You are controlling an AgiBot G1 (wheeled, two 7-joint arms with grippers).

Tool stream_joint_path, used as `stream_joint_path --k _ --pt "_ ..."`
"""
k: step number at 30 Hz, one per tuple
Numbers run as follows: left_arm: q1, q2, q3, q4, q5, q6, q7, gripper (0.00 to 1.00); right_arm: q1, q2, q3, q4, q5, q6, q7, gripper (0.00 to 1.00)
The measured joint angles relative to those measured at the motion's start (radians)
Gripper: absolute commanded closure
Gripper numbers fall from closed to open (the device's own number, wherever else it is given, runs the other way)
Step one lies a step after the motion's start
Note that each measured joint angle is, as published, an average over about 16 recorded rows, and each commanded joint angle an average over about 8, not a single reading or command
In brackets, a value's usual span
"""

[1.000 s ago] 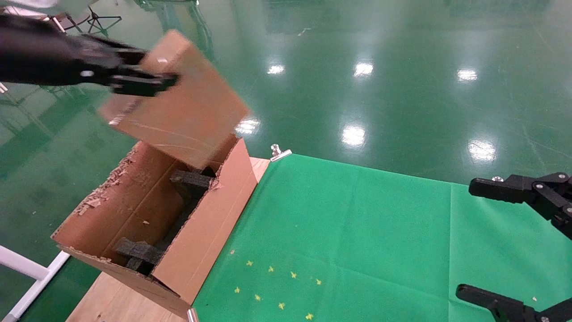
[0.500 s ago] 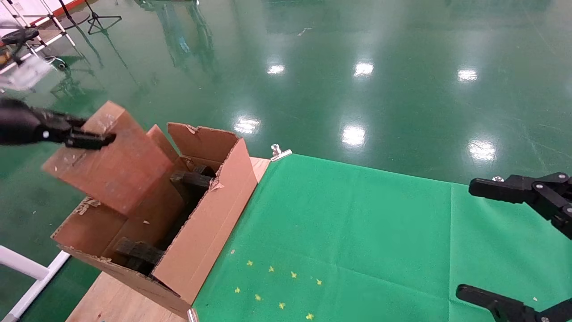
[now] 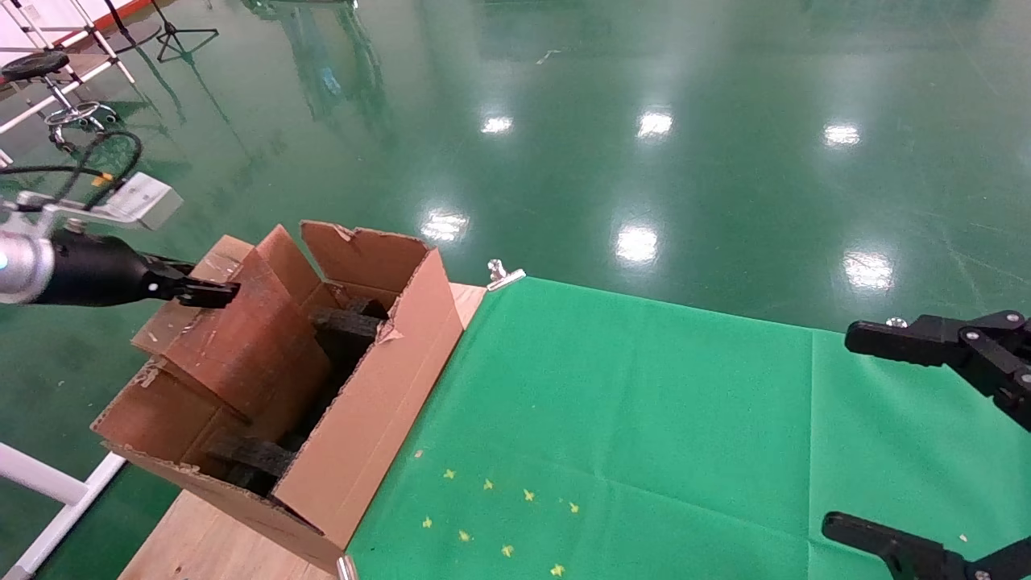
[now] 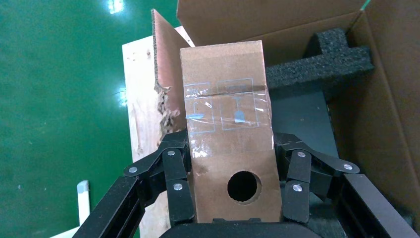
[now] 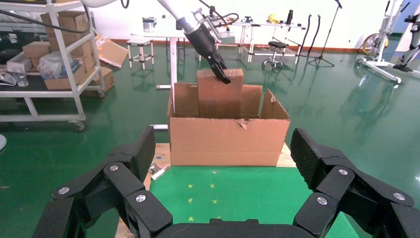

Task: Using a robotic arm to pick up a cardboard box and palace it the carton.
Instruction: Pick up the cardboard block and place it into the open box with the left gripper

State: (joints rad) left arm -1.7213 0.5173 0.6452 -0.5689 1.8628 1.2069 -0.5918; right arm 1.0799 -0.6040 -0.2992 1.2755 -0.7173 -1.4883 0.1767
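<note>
The small brown cardboard box (image 3: 233,338), with a round hole in one face, stands tilted with its lower end inside the carton (image 3: 370,419). My left gripper (image 3: 197,290), on the white robotic arm (image 3: 20,266), is shut on the box's upper end. In the left wrist view the black fingers (image 4: 178,191) clamp both sides of the cardboard box (image 4: 225,99) over black foam (image 4: 322,62). The right gripper (image 3: 866,439) hovers open at the table's right edge, holding nothing. From the right wrist view the carton (image 5: 228,141) and cardboard box (image 5: 218,94) are seen far off.
The carton stands on the left end of a wooden table (image 3: 201,540) beside a green cloth (image 3: 644,419) fixed by a metal clip (image 3: 503,275). A white frame (image 3: 48,483) lies low on the left. Shelves (image 5: 44,59) and stools stand beyond on the green floor.
My left gripper carried the cardboard box from high over the carton's far end, left and down. Its lower end now sits inside the carton. The right arm has not moved.
</note>
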Motion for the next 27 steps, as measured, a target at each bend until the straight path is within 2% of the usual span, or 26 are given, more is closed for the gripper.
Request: stream_joint_path --k 8,23,24,27 --pt "0.023 0.056 0.001 0.137 0.002 -0.083 0.046 1.00 0.000 0.000 0.000 0.000 0.000 0.000 0.000 0.00" --pt "0.036 0.141 -0.007 0.385 -0.019 -0.155 0.161 1.00 0.000 0.000 -0.001 0.000 0.001 0.000 0.000 0.00" --pt "0.036 0.145 -0.007 0.396 -0.020 -0.160 0.165 0.95 0.000 0.000 -0.001 0.000 0.001 0.000 -0.001 0.00" --pt "0.036 0.156 -0.009 0.426 -0.023 -0.171 0.176 0.58 0.000 0.000 -0.001 0.000 0.001 0.001 -0.001 0.00"
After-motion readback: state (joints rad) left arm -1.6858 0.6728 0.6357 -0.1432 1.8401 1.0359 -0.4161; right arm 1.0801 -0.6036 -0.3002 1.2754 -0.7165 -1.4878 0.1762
